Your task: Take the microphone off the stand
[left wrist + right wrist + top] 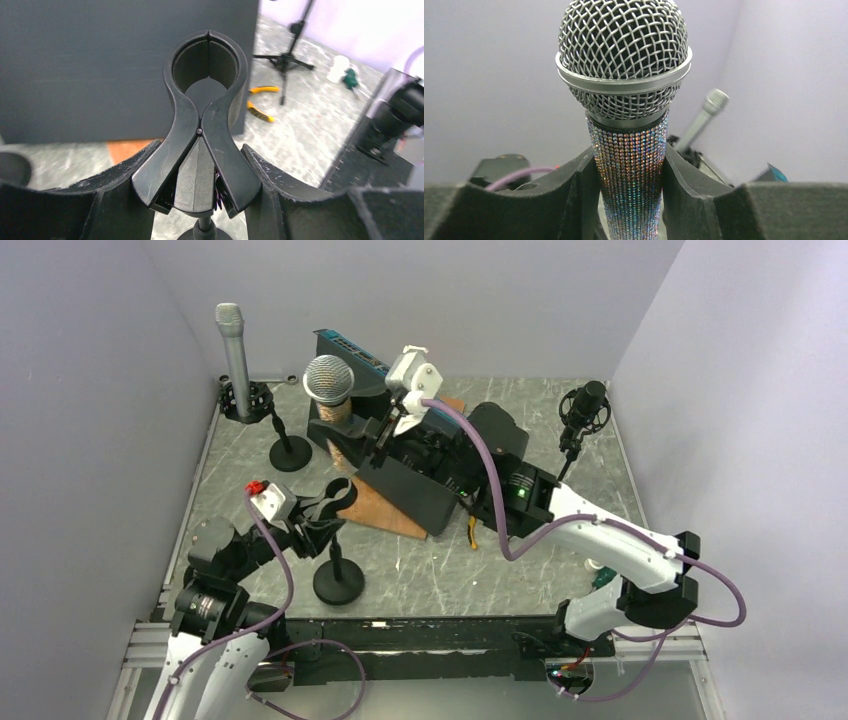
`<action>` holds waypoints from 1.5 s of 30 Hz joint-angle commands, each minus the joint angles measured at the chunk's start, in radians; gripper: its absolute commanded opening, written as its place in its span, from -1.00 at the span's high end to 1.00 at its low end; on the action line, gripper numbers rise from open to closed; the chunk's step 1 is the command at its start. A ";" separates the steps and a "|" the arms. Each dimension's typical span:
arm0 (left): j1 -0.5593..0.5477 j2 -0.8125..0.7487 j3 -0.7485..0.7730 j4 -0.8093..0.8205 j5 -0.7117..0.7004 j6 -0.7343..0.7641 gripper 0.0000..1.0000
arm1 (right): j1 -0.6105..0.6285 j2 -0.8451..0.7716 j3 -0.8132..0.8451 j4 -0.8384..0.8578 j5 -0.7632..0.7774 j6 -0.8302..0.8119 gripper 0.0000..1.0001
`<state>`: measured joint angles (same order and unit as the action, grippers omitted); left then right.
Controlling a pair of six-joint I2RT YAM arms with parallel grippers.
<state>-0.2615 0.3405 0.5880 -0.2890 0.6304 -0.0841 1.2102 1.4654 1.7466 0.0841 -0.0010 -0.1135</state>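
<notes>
The microphone [624, 55] has a silver mesh head and a rhinestone body. My right gripper [631, 172] is shut on its body just below the head. In the top view it holds the microphone [329, 382] upright above the back of the table, clear of the stand. The stand's black spring clip [209, 100] is empty and its jaws meet at the tip. My left gripper [202, 187] is shut on the clip's handles. In the top view the left gripper [322, 518] holds the clip [340, 494] above the stand's round base [338, 584].
A grey microphone [232, 338] stands in a second stand [289, 453] at the back left. A black microphone on a tripod [584, 407] is at the back right. A black box [425, 472] lies on a wooden board [386, 510], with yellow pliers [472, 532] beside it.
</notes>
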 commanded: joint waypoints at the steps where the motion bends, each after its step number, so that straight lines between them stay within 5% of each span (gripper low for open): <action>1: 0.004 -0.086 0.004 0.075 -0.293 -0.024 1.00 | -0.001 -0.123 -0.118 -0.070 0.240 -0.006 1.00; 5: 0.004 -0.174 -0.035 0.189 -0.485 -0.042 1.00 | -0.003 -0.246 -0.348 -0.127 0.337 0.027 1.00; 11: 0.004 -0.097 -0.021 0.276 -0.666 -0.004 1.00 | -0.005 -0.275 -0.560 -0.310 0.353 0.125 1.00; 22: 0.004 -0.102 -0.046 0.162 -1.075 -0.041 1.00 | -0.028 -0.015 -0.616 -0.543 0.236 0.252 1.00; 27: 0.004 -0.124 -0.047 0.091 -1.093 -0.107 0.98 | -0.054 0.096 -0.580 -0.581 0.100 0.212 1.00; 34: 0.004 -0.039 0.017 -0.066 -1.081 -0.189 0.05 | -0.063 0.241 -0.538 -0.578 0.037 0.175 1.00; 37: 0.004 -0.033 0.048 -0.105 -1.041 -0.209 -0.64 | -0.073 0.264 -0.558 -0.534 0.017 0.176 1.00; 39: 0.004 -0.028 0.090 -0.153 -1.024 -0.234 -0.90 | -0.083 0.275 -0.567 -0.513 0.007 0.173 1.00; 45: 0.004 0.062 0.332 -0.396 -1.039 -0.335 -0.99 | -0.101 0.299 -0.597 -0.477 -0.010 0.156 1.00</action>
<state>-0.2604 0.3435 0.7437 -0.5247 -0.3981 -0.3191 1.1198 1.7531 1.1622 -0.4561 0.0120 0.0669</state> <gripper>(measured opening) 0.994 0.447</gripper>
